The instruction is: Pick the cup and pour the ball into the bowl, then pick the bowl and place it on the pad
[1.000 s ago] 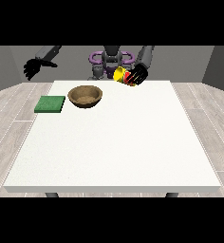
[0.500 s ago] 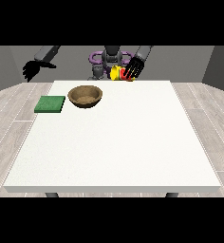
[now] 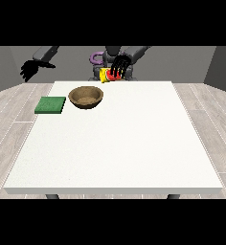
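Black robot hand [image 3: 118, 67] at view's right now covering yellow-and-red cup [image 3: 105, 75] at tabletop [image 3: 115, 143] far edge, having moved in from the side; my fingers drooping over it. Cup held, being carried toward the bowl. Brown wooden bowl [image 3: 86, 96] and green square pad [image 3: 50, 105] waiting nearby.

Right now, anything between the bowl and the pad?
Nothing visible. The brown bowl sits just right of the green pad in the front view, with bare table between them. Both hands are elsewhere; the one at the view's right is at the cup.
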`<state>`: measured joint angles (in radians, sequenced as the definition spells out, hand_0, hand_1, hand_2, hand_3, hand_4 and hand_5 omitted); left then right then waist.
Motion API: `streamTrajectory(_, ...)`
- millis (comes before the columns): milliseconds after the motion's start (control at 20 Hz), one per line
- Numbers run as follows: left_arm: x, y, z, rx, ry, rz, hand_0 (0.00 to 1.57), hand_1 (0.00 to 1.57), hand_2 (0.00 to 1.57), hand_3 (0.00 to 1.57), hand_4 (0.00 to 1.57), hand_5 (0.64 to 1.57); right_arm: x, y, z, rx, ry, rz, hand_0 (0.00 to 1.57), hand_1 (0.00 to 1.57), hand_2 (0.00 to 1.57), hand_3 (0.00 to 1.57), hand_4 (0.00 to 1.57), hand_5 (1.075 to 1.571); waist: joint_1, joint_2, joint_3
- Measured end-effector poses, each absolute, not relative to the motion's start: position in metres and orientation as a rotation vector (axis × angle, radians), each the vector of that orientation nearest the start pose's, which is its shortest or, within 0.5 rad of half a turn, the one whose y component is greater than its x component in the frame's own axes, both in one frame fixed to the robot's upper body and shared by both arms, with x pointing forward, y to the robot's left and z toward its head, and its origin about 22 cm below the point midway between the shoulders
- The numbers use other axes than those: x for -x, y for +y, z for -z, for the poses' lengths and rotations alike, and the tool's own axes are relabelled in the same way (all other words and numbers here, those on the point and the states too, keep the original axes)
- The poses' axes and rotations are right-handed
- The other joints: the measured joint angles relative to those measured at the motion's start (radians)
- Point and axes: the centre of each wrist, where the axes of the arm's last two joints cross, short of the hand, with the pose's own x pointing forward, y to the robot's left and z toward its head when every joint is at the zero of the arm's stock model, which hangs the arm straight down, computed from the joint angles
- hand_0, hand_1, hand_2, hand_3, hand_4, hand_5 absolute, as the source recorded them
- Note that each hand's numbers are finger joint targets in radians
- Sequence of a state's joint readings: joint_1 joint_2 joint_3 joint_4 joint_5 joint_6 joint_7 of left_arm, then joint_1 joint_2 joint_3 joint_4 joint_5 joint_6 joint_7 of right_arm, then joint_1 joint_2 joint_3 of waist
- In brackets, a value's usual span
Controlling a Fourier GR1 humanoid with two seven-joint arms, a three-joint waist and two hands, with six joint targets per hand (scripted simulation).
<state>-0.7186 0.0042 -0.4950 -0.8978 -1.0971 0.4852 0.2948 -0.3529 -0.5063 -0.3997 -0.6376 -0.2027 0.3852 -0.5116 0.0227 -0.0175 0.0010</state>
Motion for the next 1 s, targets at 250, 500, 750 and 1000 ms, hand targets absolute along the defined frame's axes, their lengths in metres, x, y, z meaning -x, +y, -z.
streamTrajectory(250, -0.341, 0.038, -0.029, -1.166, -1.775, 1.222, 0.37, 0.37, 1.57, 1.57, 0.90, 1.570, -0.301, -0.437, 0.015, 0.111, -1.672, 0.089, 0.00, 0.00, 0.00, 0.27, 0.00, 1.527, -0.009, 0.017, -0.0003)
streamTrajectory(500, -0.337, 0.029, -0.030, -1.257, -1.766, 1.326, 0.00, 0.00, 1.57, 1.57, 0.88, 1.556, -0.319, -0.416, 0.010, 0.077, -1.688, 0.074, 0.00, 0.00, 0.00, 0.22, 0.00, 1.527, -0.034, 0.038, -0.0005)
streamTrajectory(750, -0.331, 0.021, -0.027, -1.310, -1.728, 1.506, 0.00, 0.00, 1.57, 1.57, 1.20, 1.434, -0.329, -0.404, 0.007, 0.042, -1.705, 0.069, 0.00, 0.00, 0.00, 0.19, 0.00, 1.521, -0.054, 0.050, -0.0007)
streamTrajectory(1000, -0.330, 0.007, -0.042, -1.403, -1.711, 1.707, 0.70, 0.70, 1.57, 1.57, 1.20, 1.416, -0.329, -0.412, 0.004, 0.048, -1.711, 0.077, 0.00, 0.00, 0.00, 0.18, 0.00, 1.519, -0.041, 0.064, -0.0001)
